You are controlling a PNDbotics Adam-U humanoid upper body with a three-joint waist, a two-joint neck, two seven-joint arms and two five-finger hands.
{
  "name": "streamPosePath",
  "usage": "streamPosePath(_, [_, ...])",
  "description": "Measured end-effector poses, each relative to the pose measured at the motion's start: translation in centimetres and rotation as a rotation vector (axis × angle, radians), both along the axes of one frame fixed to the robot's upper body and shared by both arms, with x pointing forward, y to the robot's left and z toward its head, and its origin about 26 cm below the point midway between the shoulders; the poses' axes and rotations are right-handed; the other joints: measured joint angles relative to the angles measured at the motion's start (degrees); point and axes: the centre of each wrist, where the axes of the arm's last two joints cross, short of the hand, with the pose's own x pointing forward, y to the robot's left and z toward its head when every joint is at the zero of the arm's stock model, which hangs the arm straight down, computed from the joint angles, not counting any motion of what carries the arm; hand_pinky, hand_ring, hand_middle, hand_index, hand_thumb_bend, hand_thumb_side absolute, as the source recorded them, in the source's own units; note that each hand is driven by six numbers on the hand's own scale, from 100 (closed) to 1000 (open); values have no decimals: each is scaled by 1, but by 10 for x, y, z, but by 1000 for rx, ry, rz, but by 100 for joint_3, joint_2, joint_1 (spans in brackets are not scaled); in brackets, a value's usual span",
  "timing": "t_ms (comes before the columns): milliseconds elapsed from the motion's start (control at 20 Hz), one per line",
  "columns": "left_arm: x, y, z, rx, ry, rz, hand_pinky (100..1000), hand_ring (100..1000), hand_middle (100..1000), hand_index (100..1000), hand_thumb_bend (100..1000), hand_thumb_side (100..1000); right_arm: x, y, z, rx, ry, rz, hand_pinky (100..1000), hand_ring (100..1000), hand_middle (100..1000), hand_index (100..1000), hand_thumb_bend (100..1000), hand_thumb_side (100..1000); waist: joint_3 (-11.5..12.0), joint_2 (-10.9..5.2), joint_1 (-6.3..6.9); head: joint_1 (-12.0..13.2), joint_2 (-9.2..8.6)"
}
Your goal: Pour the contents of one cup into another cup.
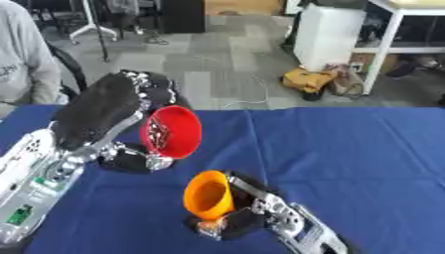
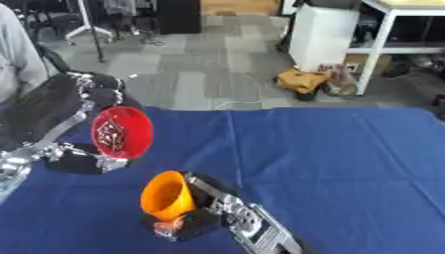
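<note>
Pouring under way — left hand (image 1: 104, 111), fingers curled round red cup (image 1: 171, 132), tips it above orange cup (image 1: 209, 195), gripped by right hand (image 1: 252, 211) near blue surface (image 1: 347, 158); transfer unconfirmed.

Smooth plastic cups (image 1: 172, 131), matt tablecloth (image 1: 347, 149)

Left hand (image 1: 117, 111) has the red cup (image 1: 171, 132) up off the blue desk (image 1: 347, 158), fingers curled round it, cup tilted with the mouth facing up toward the camera. Below and just right, the right hand (image 1: 248, 211) grips the orange cup (image 1: 208, 195), tilted, mouth leaning toward the red one.
</note>
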Motion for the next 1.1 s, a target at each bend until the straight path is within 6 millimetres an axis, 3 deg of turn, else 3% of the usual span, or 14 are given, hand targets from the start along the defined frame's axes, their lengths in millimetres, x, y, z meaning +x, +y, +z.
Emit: streamPosePath(1100, [3,-9,-2,166,-109,28,483,374,347,648,598,100,0,0,0,41,57,24,443,427,420,532,305,100,-20,-1,17,-7,0])
